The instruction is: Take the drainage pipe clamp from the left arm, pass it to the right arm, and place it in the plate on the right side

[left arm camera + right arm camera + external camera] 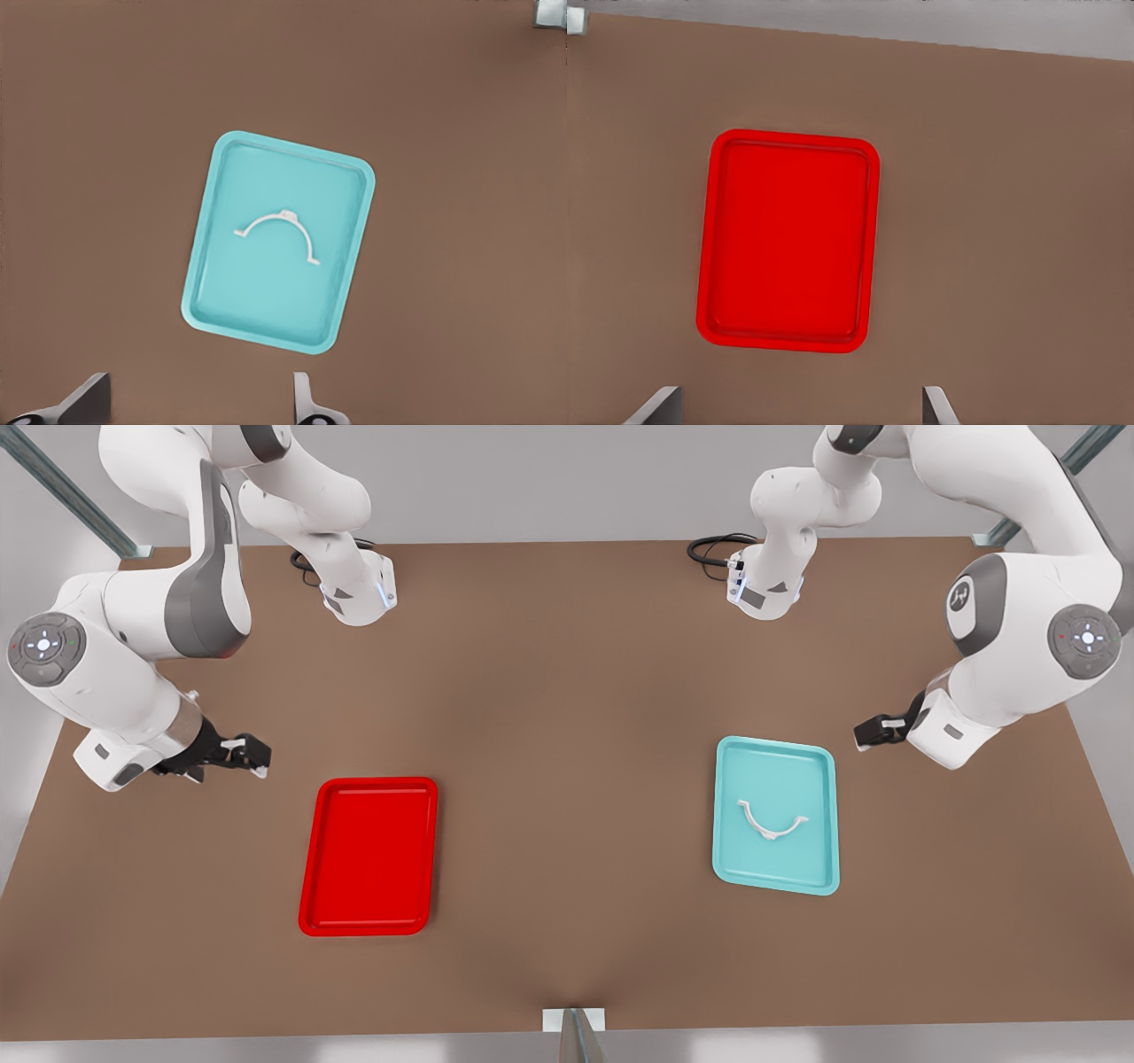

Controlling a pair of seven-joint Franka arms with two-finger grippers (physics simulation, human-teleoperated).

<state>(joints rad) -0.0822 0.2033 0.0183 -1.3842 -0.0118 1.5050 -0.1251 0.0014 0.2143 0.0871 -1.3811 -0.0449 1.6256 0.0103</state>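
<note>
Left gripper [858, 737] fingers [306, 403] wide open, empty, up above the teal tray [819, 766]. Right gripper [252, 760] open too, waiting by the plate [310, 868]. Drainage pipe clamp [772, 821] flat in that tray, far right. Thin and small: easy to miss or flick away when pinching.

1 brown table [567, 691], matte and flat, is spread across the whole scene. 1 teal tray [819, 815], rectangular with rounded corners and a raised rim, is laid on it at the front view's right. 2 black cable loops [713, 549] are seen at the table's far edge. Grey metal frame struts [66, 491] are seen at the far corners. 1 small metal bracket [574, 1020] is fixed at the near edge.
</note>
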